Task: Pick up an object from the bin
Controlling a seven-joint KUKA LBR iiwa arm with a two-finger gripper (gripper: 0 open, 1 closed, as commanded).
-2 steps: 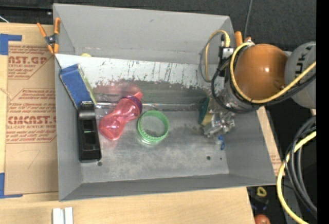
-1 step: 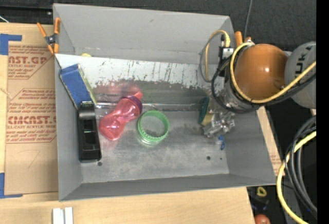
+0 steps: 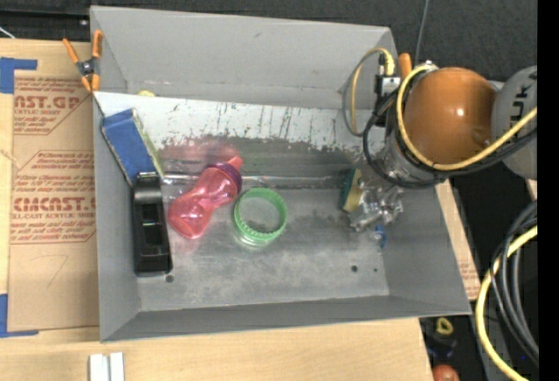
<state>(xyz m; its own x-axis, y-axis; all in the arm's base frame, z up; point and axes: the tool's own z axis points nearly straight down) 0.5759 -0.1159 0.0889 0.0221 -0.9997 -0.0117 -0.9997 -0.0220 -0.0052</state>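
My gripper (image 3: 376, 211) is low over the bin floor at the right side, under the orange wrist cover. Touching or just beside its left edge stands a small green and yellow thing (image 3: 351, 187), partly hidden by the gripper; I cannot tell whether it is held. A green ring (image 3: 259, 216), like a roll of tape, lies flat on the floor to the gripper's left. Further left a pink bottle (image 3: 203, 198) with a purple cap lies on its side.
A black tape dispenser (image 3: 150, 226) lies along the left wall, with a blue block (image 3: 128, 143) leaning above it in the back left corner. Bare floor stretches along the front of the bin and below the gripper.
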